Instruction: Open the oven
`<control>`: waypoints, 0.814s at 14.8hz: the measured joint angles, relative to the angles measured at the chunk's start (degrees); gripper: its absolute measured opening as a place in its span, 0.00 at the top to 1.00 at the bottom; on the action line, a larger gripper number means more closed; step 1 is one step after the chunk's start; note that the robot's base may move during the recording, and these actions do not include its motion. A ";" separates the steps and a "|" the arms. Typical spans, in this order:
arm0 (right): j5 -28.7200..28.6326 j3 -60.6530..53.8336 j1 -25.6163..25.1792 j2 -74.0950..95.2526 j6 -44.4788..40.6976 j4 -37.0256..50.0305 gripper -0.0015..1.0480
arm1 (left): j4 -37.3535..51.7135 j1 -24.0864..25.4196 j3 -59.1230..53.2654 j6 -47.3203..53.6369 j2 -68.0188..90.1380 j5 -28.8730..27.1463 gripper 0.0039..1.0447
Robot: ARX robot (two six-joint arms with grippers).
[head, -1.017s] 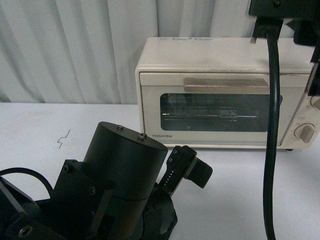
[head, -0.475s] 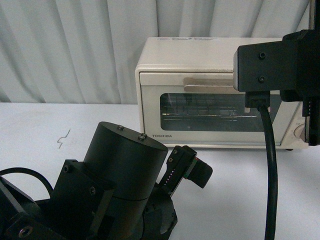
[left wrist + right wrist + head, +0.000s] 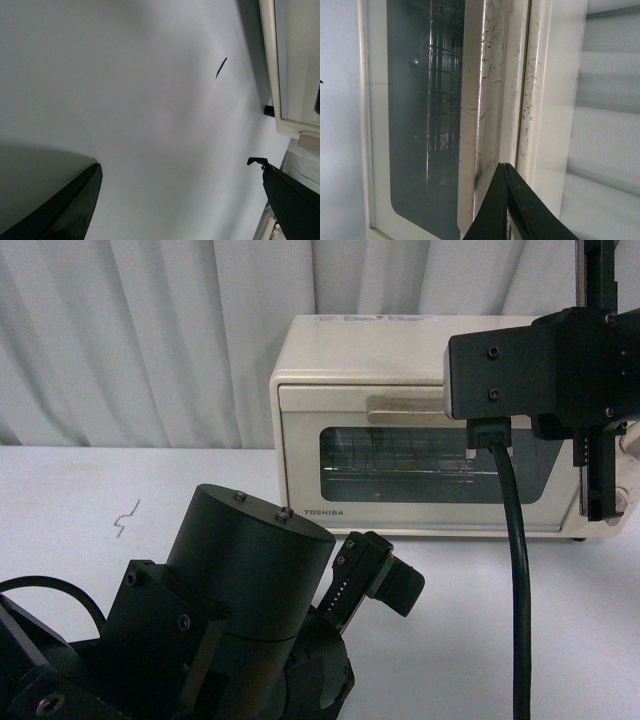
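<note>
The small cream-white boxy Toshiba toaster oven [image 3: 420,518] stands at the back right of the white surface [image 3: 90,490], its glass-windowed door closed upright. The right arm's black wrist block [image 3: 510,375] hangs in front of the right end of the beige bar handle [image 3: 405,408]. The right gripper [image 3: 503,166] has its black fingers [image 3: 492,215] pressed together, tips just beside the handle; contact cannot be told. The left gripper [image 3: 176,162] hovers over the surface, its fingers [image 3: 75,205] spread wide, holding nothing.
</note>
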 joint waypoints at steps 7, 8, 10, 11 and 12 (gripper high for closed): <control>-0.61 0.72 -0.09 1.31 1.92 -2.12 0.98 | -0.02 -0.02 0.00 0.00 0.00 -0.02 0.06; -0.66 0.76 -0.26 1.27 2.64 -2.60 0.98 | -0.02 -0.02 0.00 0.00 0.00 -0.02 0.06; -1.09 0.74 -0.81 0.90 4.04 -3.89 0.98 | -0.02 -0.02 0.00 0.00 0.00 -0.02 0.06; -1.14 0.74 -0.98 0.50 5.09 -4.92 0.98 | -0.02 -0.02 0.00 0.00 0.00 0.00 0.06; -1.49 0.74 -1.22 0.11 6.29 -6.21 0.98 | -0.02 -0.02 0.00 0.00 0.00 -0.02 0.06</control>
